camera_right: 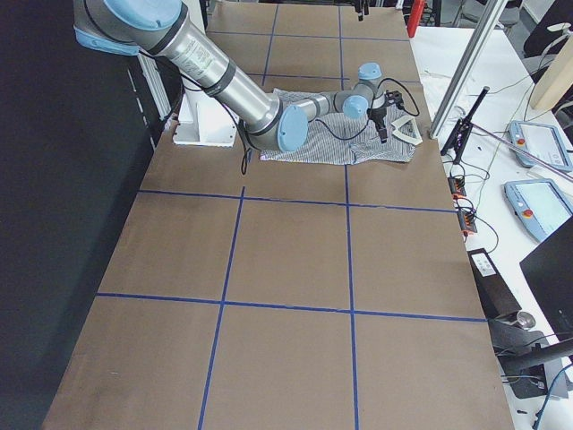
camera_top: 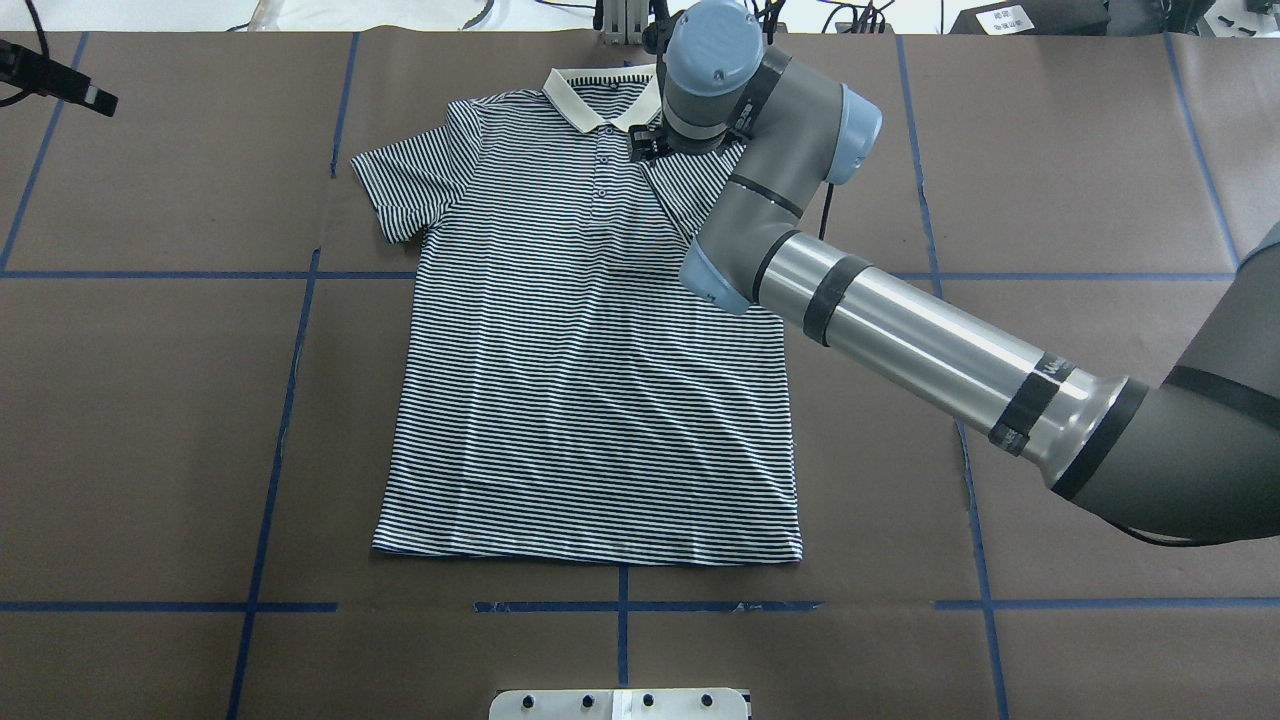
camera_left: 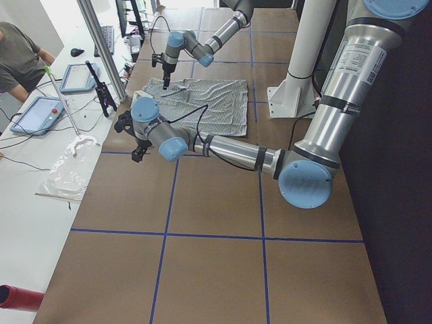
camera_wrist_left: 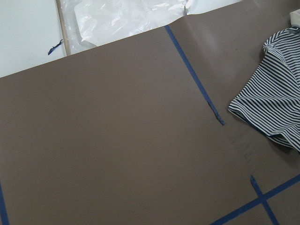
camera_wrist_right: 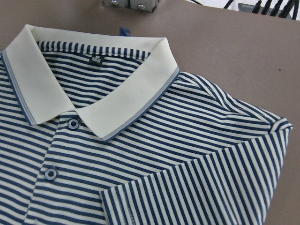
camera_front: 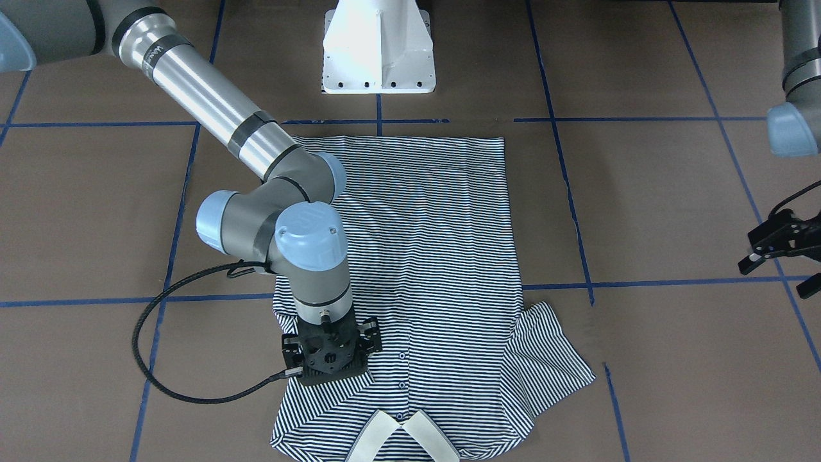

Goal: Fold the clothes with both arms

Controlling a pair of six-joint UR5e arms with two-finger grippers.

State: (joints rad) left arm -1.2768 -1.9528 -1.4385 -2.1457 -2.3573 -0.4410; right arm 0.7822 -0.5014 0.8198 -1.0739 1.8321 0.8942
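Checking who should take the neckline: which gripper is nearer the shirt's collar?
Right. The right gripper is over the polo shirt's shoulder, just beside the collar. The left gripper is off the shirt, far out over the table, past the spread sleeve.

The polo shirt is thinly striped navy and white with a plain cream collar at 12 o'clock, on a brown worktop gridded with blue tape, under a grey-and-silver right arm capped in light blue.
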